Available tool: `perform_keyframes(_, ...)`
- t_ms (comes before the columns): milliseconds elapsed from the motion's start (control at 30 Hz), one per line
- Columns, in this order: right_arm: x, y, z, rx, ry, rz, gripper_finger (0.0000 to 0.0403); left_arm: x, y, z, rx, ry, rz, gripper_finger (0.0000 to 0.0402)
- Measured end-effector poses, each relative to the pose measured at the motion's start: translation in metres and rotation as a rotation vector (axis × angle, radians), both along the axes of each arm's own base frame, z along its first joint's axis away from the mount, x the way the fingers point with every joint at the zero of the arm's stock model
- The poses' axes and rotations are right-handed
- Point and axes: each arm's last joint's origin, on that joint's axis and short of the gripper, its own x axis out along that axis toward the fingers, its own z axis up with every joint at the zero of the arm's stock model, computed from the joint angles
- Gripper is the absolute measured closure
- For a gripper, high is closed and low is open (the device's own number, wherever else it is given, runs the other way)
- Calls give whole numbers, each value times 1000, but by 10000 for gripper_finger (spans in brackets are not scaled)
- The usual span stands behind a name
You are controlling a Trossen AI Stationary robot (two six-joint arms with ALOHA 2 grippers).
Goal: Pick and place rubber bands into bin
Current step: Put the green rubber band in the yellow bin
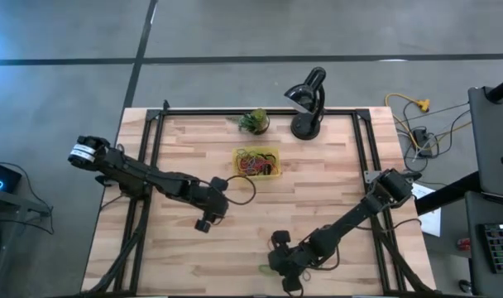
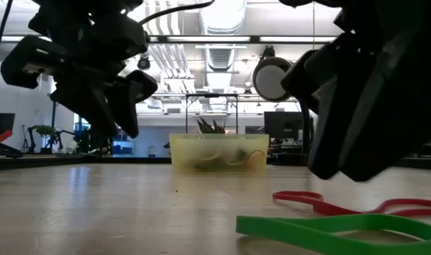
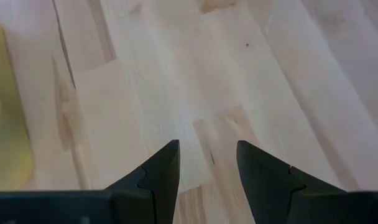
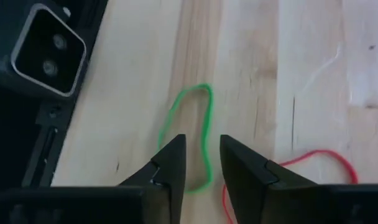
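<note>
One bin (image 1: 273, 154) is seen on the wooden table (image 1: 334, 182), toward the far edge and near its middle, and a tangle of rubber bands (image 1: 253, 165) of several colours is held in it; their number cannot be told. Two loose bands are counted near the near edge: one green band (image 4: 201, 134) and one red band (image 4: 322, 158), lying just beside each other on the bare wood. One small potted plant (image 1: 254, 122) and one black desk lamp (image 1: 308, 103) are placed along the far edge.

The right gripper (image 4: 202, 155) is held low over the green band, its fingers parted narrowly with the band's strand between them; nothing is pinched yet. The left gripper (image 3: 207, 163) is held above bare wood near the table's middle, beside the bin, fingers spread and empty.
</note>
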Motion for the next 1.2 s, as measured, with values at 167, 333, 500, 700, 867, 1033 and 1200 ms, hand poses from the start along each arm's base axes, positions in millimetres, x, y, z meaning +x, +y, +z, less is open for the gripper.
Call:
perform_keyframes(167, 2, 0, -1, -10, -17, -11, 298, -4, 1, -7, 4, 13, 1, 258)
perform_keyframes(333, 7, 1, -18, -21, -22, 0, 296, -5, 1, -10, 1, 4, 2, 258)
perform_keyframes(500, 9, 2, -23, -27, -9, 5, 301, -4, 1, -9, 0, 0, 2, 258)
perform_keyframes(700, 9, 2, -22, -25, -2, 11, 317, -4, 1, -9, 0, -1, 2, 258)
perform_keyframes(867, 7, 1, -23, -29, 20, 21, 375, -3, 1, -8, -3, -16, 2, 258)
perform_keyframes(1033, 7, 1, -22, -58, 11, 53, 393, -3, 1, -8, -3, -17, 2, 258)
perform_keyframes(1200, 10, 3, -15, -147, -8, 110, 394, -3, 1, -8, -3, -18, 2, 258)
